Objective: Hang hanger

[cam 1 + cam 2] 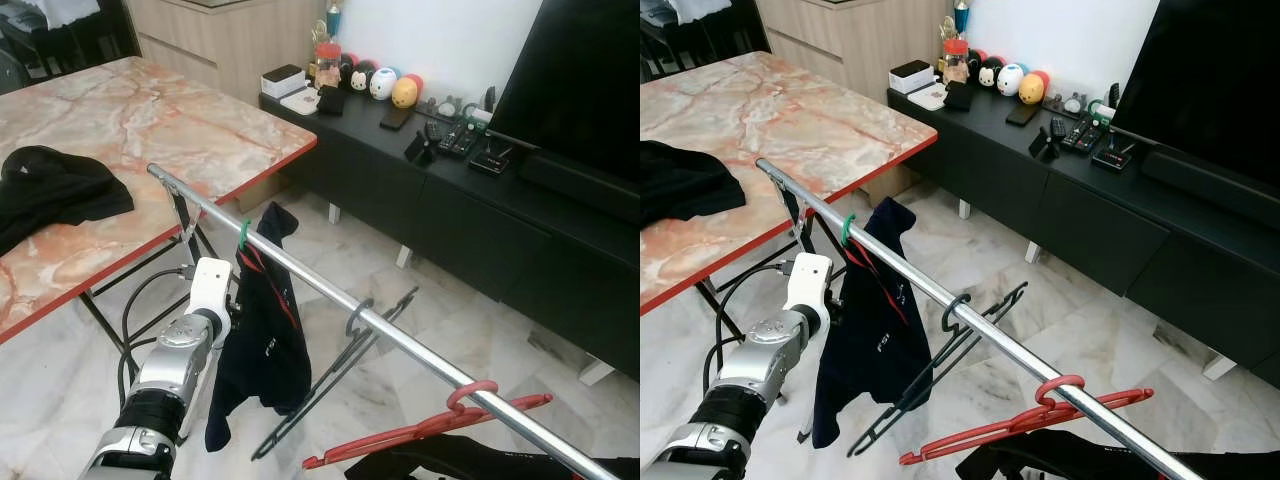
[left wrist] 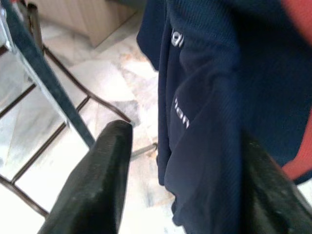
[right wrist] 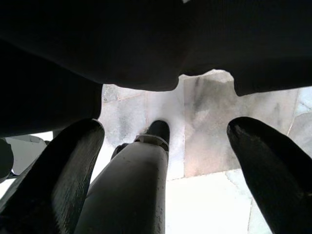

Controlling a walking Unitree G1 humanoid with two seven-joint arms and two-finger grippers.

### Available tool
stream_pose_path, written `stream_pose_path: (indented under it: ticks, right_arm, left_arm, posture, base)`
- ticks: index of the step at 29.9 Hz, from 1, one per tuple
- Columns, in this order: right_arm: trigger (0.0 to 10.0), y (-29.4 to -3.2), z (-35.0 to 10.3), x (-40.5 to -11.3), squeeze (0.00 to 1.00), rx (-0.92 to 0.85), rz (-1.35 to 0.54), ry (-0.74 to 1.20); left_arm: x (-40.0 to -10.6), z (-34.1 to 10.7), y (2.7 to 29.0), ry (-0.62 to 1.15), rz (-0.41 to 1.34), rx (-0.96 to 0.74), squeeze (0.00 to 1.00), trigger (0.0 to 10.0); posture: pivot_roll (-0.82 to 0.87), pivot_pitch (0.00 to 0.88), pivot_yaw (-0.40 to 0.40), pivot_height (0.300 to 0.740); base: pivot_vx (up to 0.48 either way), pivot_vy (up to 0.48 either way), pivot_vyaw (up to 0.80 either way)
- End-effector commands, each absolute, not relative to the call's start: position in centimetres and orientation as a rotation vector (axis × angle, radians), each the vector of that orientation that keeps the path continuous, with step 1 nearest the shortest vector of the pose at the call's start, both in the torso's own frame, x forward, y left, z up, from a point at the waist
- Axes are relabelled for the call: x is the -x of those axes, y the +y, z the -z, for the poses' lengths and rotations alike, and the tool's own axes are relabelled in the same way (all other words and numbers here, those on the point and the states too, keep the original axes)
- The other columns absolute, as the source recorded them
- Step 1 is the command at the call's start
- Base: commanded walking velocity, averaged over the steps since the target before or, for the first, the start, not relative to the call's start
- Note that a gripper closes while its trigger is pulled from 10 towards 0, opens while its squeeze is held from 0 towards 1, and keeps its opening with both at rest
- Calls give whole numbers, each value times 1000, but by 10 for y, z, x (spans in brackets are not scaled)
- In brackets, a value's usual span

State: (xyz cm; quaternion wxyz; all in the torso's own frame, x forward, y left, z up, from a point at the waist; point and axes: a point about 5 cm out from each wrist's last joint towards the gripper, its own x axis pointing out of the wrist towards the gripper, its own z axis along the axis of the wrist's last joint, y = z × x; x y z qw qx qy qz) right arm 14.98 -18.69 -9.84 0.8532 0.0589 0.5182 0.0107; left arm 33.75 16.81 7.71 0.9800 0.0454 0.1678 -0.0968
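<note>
A silver rail (image 1: 420, 350) runs slantwise in front of me. On it a green hanger hook (image 1: 243, 232) carries a navy shirt with red trim (image 1: 265, 340). Further along hang an empty black hanger (image 1: 345, 360) and a red hanger (image 1: 440, 425) with a dark garment (image 1: 470, 465) under it. My left arm (image 1: 185, 345) reaches up to the navy shirt's side. In the left wrist view my left gripper (image 2: 185, 136) is open, and the navy shirt (image 2: 204, 97) hangs between its fingers (image 2: 97, 185). My right gripper (image 3: 165, 127) hangs open under dark cloth, pointing at the floor.
A marble table with a red edge (image 1: 150, 120) stands at the left with a black garment (image 1: 50, 190) on it and cables (image 1: 135, 310) below. A black TV console (image 1: 450, 200) with toys and remotes runs along the far wall. Pale tiled floor (image 1: 400, 290) lies between.
</note>
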Motion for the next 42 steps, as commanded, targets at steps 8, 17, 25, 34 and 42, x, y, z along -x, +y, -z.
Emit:
stream_pose_path:
  ticks: [8,17,25,34,42]
  right_arm:
    - [10000,-188,97,-153,0,-114,-18,1078]
    - [10000,-188,97,-154,0,-119,-17,1076]
    - [10000,-188,97,-154,0,-117,-18,1078]
    - [10000,-188,97,-154,0,-119,-17,1076]
    - [10000,-189,97,-153,0,-116,-12,1078]
  left_arm:
    - [-338,-78,161,302,252,-108,0,0]
    - [-336,-74,163,317,250,-109,0,0]
    - [-333,-71,161,319,258,-112,0,0]
    - [-333,-75,165,278,222,-106,0,0]
    - [-323,-97,172,56,128,-106,0,0]
  posture:
    - [18,0,-39,740]
    - [17,0,-39,740]
    - [21,0,-41,740]
    - [21,0,-39,740]
    - [28,0,-42,740]
  base:
    - [0,0,0]
    - [0,0,0]
    - [0,0,0]
    - [0,0,0]
    - [0,0,0]
